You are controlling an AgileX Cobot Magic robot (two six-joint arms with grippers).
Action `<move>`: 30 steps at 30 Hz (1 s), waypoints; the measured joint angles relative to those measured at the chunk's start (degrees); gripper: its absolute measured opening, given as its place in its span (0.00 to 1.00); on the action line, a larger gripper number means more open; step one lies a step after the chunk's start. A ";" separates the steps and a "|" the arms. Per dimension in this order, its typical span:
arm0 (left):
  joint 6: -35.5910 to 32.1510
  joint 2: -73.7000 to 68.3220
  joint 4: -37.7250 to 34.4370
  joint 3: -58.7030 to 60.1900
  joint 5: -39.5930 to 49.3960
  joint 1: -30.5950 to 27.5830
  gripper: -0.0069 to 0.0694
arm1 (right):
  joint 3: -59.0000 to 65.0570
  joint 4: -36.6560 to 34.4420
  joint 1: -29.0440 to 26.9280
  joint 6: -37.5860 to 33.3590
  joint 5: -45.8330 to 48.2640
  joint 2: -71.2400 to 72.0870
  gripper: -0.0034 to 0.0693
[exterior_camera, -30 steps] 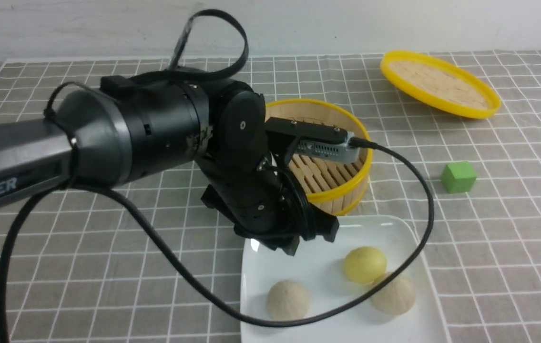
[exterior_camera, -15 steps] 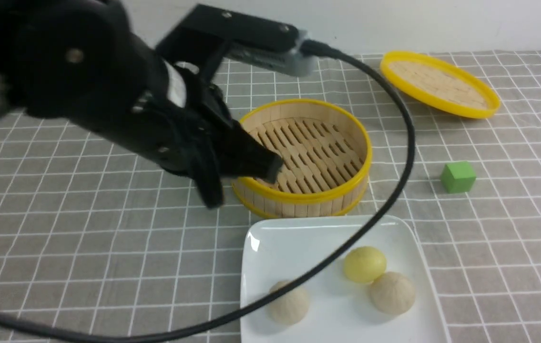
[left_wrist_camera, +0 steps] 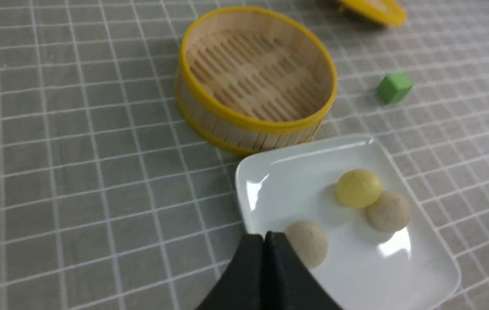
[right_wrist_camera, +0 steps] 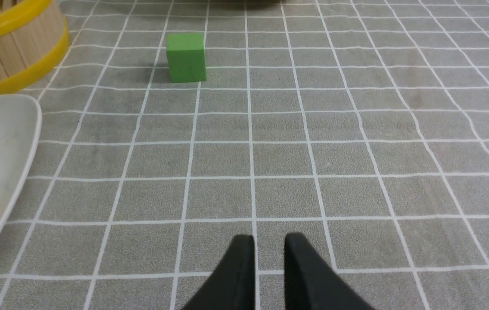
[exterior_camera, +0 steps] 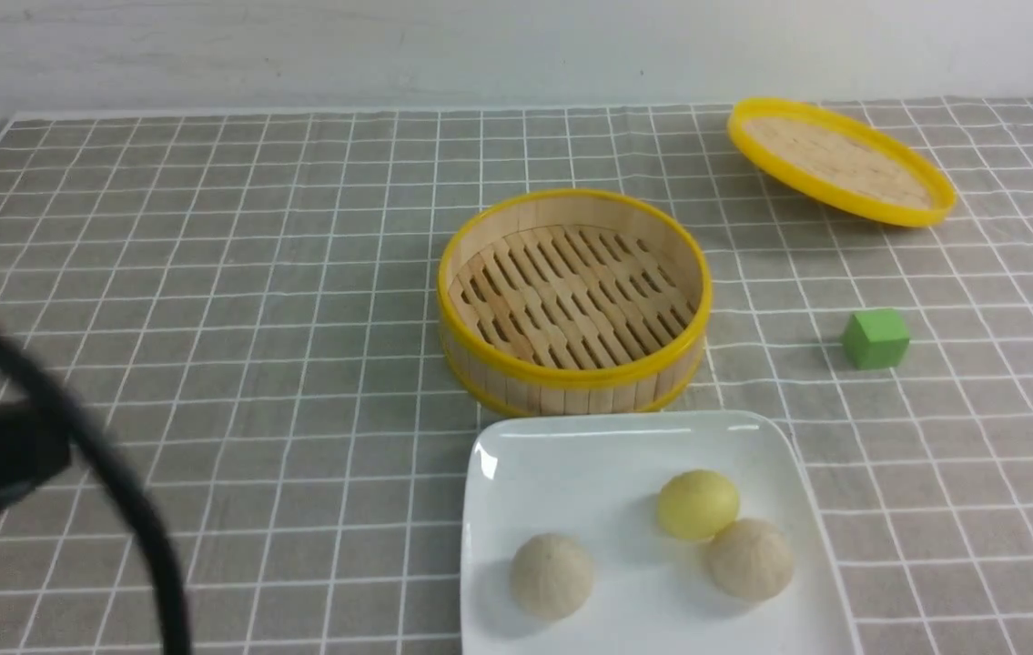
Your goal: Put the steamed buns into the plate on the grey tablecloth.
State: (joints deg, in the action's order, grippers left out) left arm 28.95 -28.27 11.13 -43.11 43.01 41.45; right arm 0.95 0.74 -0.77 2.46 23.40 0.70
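The grey tablecloth with its white grid spans the whole table. One white square plate lies on it, and everything else is placed from that plate. Its near edge is cut off by the bottom of the front view. Just behind the plate stands one bamboo steamer basket, yellow-rimmed and with nothing on its slats. Well behind and to the right of the plate, one yellow-rimmed bamboo lid rests tilted. At the far left of the plate, a blurred black shape with a cable is probably the left arm, cut off by the frame edge.

Three steamed buns sit in the plate: one pale yellow bun, one beige bun touching it on the near right, and another beige bun apart at the near left. One green cube stands right of the plate, beyond its far corner.

The left gripper has its jaws pressed together on nothing, high up, well left of the plate. The right gripper hangs over bare cloth right of the plate, jaws slightly parted and empty.
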 joint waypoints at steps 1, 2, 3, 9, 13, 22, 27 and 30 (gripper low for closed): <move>0.58 0.92 0.00 0.85 -0.93 0.00 0.09 | 0.00 0.00 0.00 0.00 0.00 0.00 0.23; 1.62 2.58 0.00 4.83 -4.76 0.00 0.09 | 0.00 0.00 0.00 0.00 0.00 0.00 0.23; 2.64 4.35 0.00 8.26 -9.28 0.00 0.09 | 0.00 0.00 0.00 0.00 0.00 0.00 0.23; 4.84 8.59 0.23 20.07 -28.59 0.00 0.10 | 0.00 0.00 0.00 0.00 -0.06 0.00 0.25; 5.01 8.59 1.61 23.64 -30.39 0.00 0.11 | 0.00 0.00 0.00 0.00 -0.06 0.00 0.26; 3.91 8.59 2.48 24.04 -29.00 0.00 0.12 | 0.00 0.00 0.00 0.00 -0.06 0.00 0.27; 2.27 9.23 5.72 24.04 -24.97 -3.97 0.12 | 0.00 0.00 0.00 0.00 -0.06 0.00 0.28; 1.81 10.79 6.60 24.19 -23.46 -11.32 0.12 | 0.00 0.00 0.00 0.00 -0.06 0.00 0.28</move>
State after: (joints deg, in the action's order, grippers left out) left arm 30.76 -17.47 17.73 -18.92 19.55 30.13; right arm 0.95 0.74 -0.77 2.46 23.34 0.70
